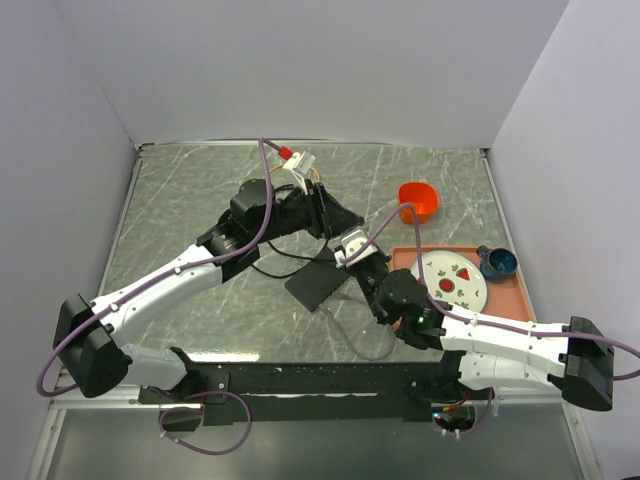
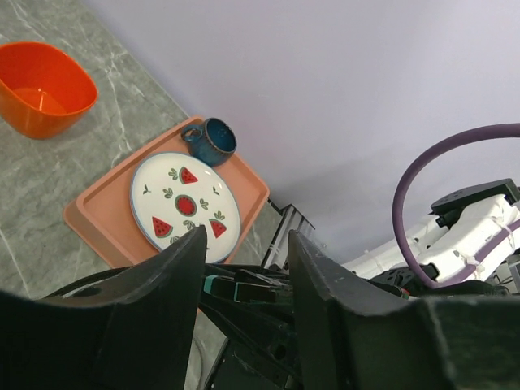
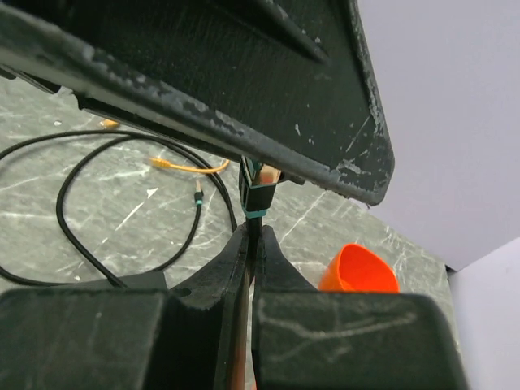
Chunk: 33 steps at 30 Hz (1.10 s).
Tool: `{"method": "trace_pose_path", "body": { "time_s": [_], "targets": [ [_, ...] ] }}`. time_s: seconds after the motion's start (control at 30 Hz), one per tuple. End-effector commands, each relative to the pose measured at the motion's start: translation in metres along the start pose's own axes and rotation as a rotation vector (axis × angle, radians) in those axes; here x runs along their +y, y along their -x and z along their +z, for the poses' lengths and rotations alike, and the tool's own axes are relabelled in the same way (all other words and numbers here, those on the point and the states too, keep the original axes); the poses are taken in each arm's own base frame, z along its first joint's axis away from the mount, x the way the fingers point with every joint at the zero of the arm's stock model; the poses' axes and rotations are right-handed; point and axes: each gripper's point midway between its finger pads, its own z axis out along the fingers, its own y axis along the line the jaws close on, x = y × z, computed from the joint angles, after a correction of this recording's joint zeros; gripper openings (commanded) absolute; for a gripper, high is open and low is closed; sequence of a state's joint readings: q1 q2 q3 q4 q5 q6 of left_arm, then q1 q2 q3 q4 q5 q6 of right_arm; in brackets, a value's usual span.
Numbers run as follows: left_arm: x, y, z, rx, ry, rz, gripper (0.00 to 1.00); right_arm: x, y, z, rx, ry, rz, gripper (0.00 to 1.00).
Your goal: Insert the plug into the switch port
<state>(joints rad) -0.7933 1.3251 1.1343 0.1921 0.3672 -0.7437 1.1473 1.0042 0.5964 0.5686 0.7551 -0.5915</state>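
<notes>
A grey-green veined counter (image 1: pixel 180 200) is lying between plain pale walls, and two arms are meeting over its middle. The left arm's (image 1: pixel 170 280) fingers (image 2: pixel 175 301) are spread around one plug, and the one switch (image 1: pixel 318 285), a flat black box, is lying on the counter near the centre. The right arm's (image 1: pixel 500 340) fingers (image 3: pixel 231 268) are clenching the lead just below this plug (image 3: pixel 257 195), one of two black ones with a teal band, whose tip is between the left arm's fingers. On the right, one orange bowl (image 1: pixel 418 200) is standing beside one salmon tray (image 1: pixel 510 290), which is carrying one white plate (image 1: pixel 440 285) painted with watermelon slices and one blue cup (image 1: pixel 497 262). One black cable (image 3: pixel 73 236) is looping across the counter beside one short orange wire (image 3: pixel 191 169).
</notes>
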Motion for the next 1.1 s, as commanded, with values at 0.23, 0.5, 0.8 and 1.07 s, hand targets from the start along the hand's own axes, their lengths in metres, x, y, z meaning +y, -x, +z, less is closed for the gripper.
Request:
{"method": "trace_pose_path", "body": {
  "time_s": [0.23,0.5,0.8,1.07],
  "targets": [
    [0.019,-0.007,-0.021,-0.030,0.132,0.007,0.01,-0.009,0.016,0.000,-0.031,-0.031,0.074,0.00],
    [0.048,-0.005,-0.037,-0.120,0.261,0.008,0.01,0.004,0.021,-0.006,-0.056,0.075,0.124,0.00],
    [0.050,-0.011,-0.040,-0.107,0.235,0.104,0.01,0.011,0.035,-0.016,-0.087,0.201,0.226,0.57],
    [0.026,-0.007,-0.062,-0.157,0.071,0.262,0.01,0.005,0.076,-0.051,-0.207,0.611,0.403,0.76]
  ]
}}
